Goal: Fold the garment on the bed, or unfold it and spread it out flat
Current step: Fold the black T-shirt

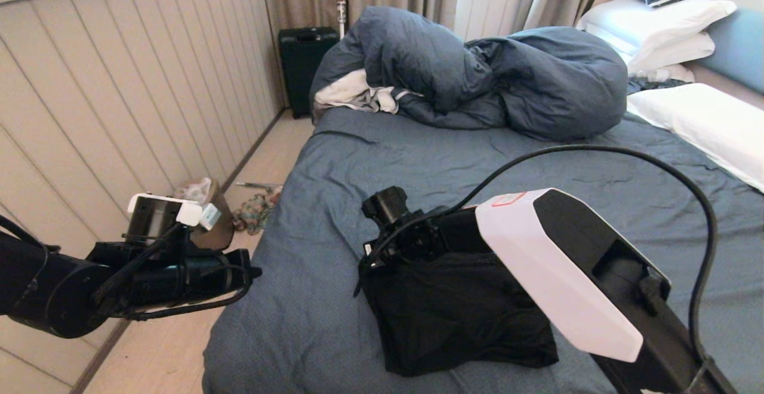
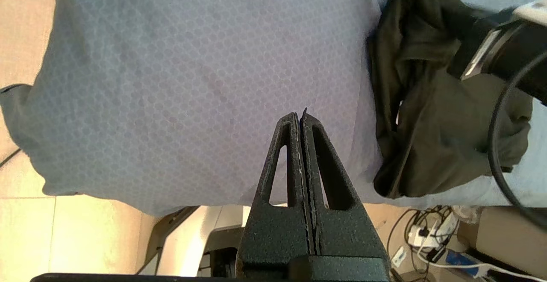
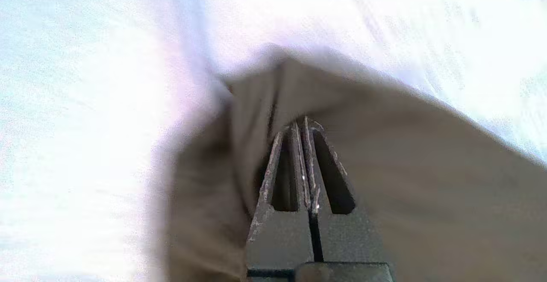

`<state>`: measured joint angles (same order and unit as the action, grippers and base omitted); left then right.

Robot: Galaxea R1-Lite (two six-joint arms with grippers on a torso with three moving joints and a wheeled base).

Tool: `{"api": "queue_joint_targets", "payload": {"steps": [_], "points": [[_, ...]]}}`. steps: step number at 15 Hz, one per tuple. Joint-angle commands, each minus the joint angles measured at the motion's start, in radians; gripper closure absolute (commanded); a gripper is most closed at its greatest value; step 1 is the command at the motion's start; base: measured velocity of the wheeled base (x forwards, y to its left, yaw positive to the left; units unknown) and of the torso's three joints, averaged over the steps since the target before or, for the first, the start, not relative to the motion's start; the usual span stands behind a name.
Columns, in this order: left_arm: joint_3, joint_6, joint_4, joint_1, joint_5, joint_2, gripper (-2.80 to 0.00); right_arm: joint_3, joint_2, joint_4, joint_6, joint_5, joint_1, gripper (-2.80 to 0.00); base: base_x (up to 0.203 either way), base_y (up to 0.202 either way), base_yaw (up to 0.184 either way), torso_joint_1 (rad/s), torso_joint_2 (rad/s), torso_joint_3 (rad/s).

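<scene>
The garment [image 1: 459,316]: a black crumpled heap on the slate-blue sheet of the bed [image 1: 334,161], near the foot edge and closer to the left side. Print, lettering and neck tag hidden in the folds (only plain black cloth to see). Far edge of the heap covered by the right arm, right part cut by its white cover.

Right gripper [image 3: 304,124] directly over the dark cloth, fingers pressed together; whether any fabric caught between them, hard to tell from the blurred wrist view. Fingertips not visible from the head view, hidden behind the wrist.

Left gripper [image 2: 299,117] clenched on nothing, just inside the left edge of the bed over the sheet, well apart from the heap.

Much bare sheet around the heap on all sides but the near one; bulky duvet [image 1: 477,71] bunched far away toward the pillows [image 1: 698,119].
</scene>
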<state>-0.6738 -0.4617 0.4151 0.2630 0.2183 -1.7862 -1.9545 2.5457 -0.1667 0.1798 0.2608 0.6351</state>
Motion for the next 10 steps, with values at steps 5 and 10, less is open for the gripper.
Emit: {"api": "queue_joint_targets", "payload": {"steps": [5, 10], "points": [[0.004, -0.003, 0.027, 0.001, 0.002, -0.017, 0.00, -0.001, -0.015, 0.090, -0.023, 0.003, 0.006, 0.00, 0.000, 0.000, 0.000, 0.000, 0.00, 0.000], [0.018, -0.002, 0.080, 0.001, 0.000, -0.038, 0.00, 0.085, -0.098, 0.097, -0.013, 0.015, -0.029, 0.00, 0.000, 0.000, 0.000, 0.000, 0.00, 0.000]]}}
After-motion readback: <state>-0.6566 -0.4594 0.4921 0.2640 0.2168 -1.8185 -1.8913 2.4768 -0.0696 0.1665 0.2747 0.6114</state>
